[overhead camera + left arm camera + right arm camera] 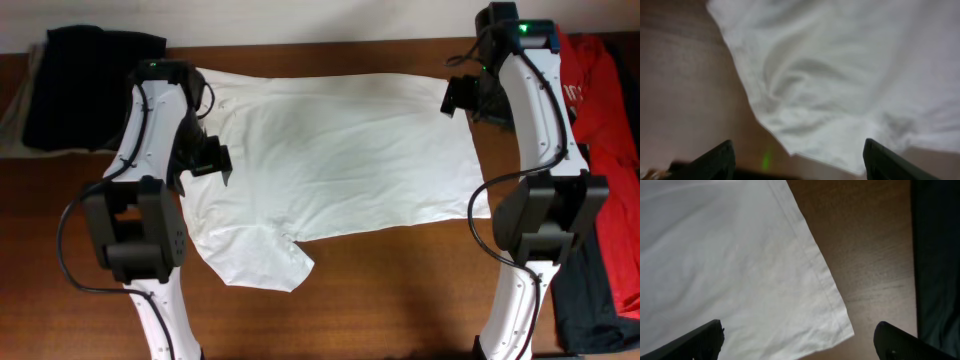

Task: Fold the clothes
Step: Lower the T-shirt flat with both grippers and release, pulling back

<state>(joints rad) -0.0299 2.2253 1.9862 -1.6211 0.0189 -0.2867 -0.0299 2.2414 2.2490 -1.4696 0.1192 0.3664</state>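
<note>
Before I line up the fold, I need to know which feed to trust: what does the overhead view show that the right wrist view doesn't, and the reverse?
Only overhead: the whole white T-shirt spread flat with one sleeve sticking out, the black garments on the left, and the red shirt on the right. Only right wrist: the stitched hem at the shirt's corner up close, framed by the open right claw. Both: white fabric lying on the brown table.

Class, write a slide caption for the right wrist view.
Open right gripper above the white T-shirt, hemmed corner on the wooden table, dark fabric alongside.
</note>
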